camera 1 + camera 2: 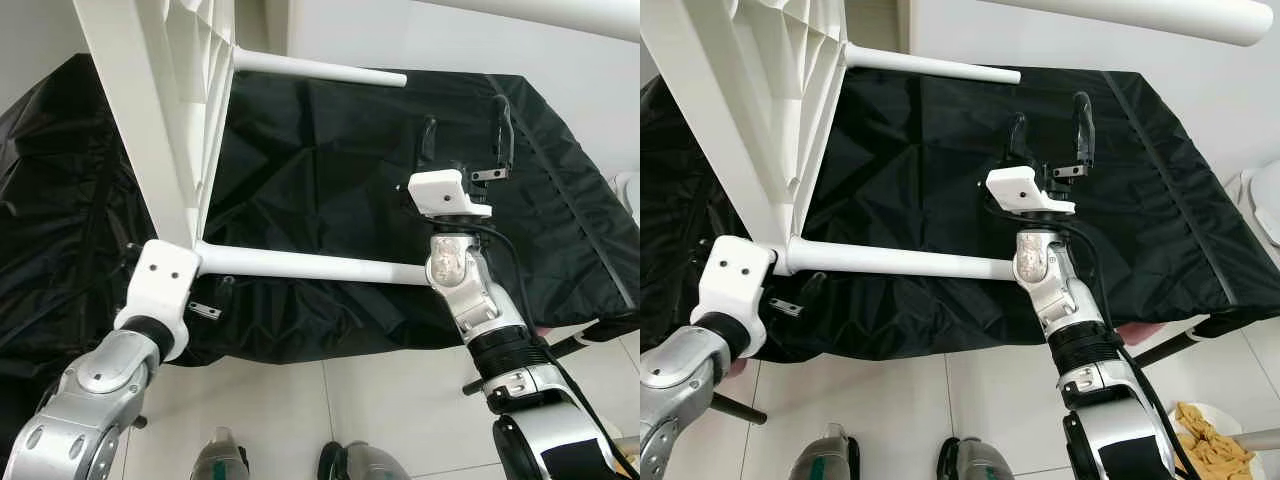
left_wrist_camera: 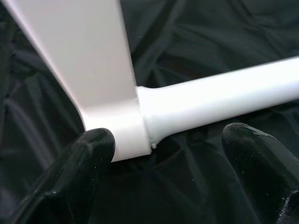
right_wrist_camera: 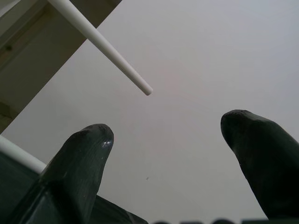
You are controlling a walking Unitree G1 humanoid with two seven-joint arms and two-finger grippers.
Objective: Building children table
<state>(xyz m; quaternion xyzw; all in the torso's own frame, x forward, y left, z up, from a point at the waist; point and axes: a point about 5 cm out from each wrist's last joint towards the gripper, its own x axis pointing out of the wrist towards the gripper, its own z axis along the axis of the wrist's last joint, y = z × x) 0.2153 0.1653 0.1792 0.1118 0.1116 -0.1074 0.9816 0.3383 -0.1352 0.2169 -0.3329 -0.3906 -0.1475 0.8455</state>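
Open at tabletop (image 1: 165,90) corner: left claw (image 2: 159,154); right claw (image 1: 468,150) agape.

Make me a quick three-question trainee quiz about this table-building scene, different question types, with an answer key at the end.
1. True or false: the right hand is gripping a table leg.
2. Multiple choice: the left hand is at which part of the white tabletop?
A. the middle of its flat face
B. the corner where the lower leg joins
C. the free tip of the upper leg
3. Fill in: the table rests tilted on a work surface draped in a ___ cloth.

Key:
1. False; its fingers are spread apart, pointing up, holding nothing.
2. B
3. black
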